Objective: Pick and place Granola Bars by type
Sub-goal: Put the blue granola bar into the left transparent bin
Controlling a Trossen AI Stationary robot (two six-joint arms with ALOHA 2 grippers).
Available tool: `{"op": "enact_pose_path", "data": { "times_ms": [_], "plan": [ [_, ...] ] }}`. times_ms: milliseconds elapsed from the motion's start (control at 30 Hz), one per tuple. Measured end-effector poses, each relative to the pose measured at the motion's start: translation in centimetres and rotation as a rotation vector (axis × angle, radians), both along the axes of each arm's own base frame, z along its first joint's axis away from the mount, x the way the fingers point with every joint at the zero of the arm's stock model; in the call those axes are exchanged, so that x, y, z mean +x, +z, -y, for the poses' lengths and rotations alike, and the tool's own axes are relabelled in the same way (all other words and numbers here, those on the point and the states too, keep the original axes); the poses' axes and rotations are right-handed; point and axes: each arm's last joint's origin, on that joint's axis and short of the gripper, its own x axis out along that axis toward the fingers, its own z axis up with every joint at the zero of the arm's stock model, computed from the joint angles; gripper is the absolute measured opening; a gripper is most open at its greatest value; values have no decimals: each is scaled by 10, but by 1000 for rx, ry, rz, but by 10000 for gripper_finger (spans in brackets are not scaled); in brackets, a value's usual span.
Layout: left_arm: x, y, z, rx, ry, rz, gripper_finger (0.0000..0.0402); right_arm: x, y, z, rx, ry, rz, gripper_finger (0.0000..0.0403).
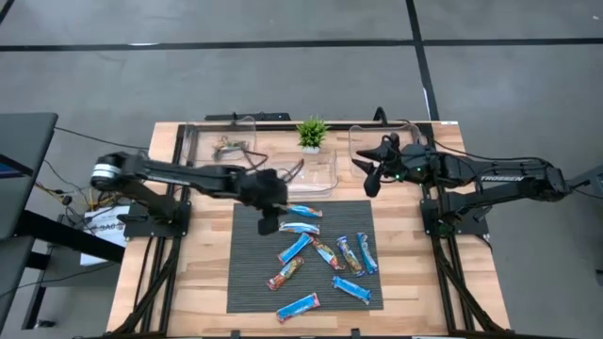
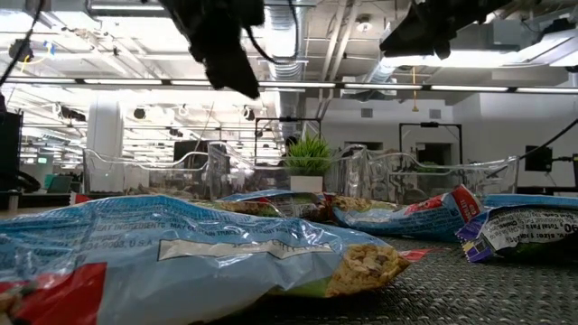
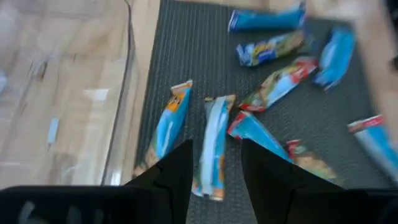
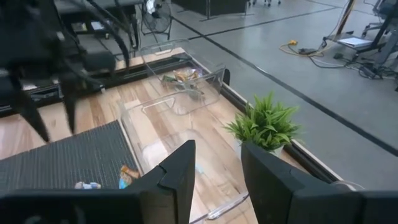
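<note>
Bars (image 1: 326,255): nine on mat (image 1: 247,273).

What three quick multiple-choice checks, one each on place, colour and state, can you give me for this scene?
1. The potted plant stands: A on the floor; B beside the clear bins; C in a gripper.
2. Most Granola Bars on the mat are: A blue; B black; C purple.
3. The left gripper is: A shut on a bar; B inside a bin; C open above the bars.
Answers: B, it stands off the mat by the bins; A, blue wrappers dominate; C, its fingers are apart over a bar. The right gripper waits open over a bin.
</note>
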Motion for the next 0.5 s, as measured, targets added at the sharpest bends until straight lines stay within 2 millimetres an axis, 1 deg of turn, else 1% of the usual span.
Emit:
{"op": "enact_pose_path", "data": {
  "times_ms": [167, 233, 333, 500],
  "plan": [
    [39, -18, 0, 90, -74, -120, 127, -1, -3, -5, 6, 35, -39, 123],
    [54, -22, -2, 142, -98, -153, 127, -2, -8, -8, 21, 104, -87, 123],
    [70, -33, -6, 202, -129, -230, 127, -4, -13, -13, 81, 219, -145, 123],
    [89, -55, -10, 235, -176, -306, 127, -8, -20, -16, 130, 234, -222, 123]
  ]
}}
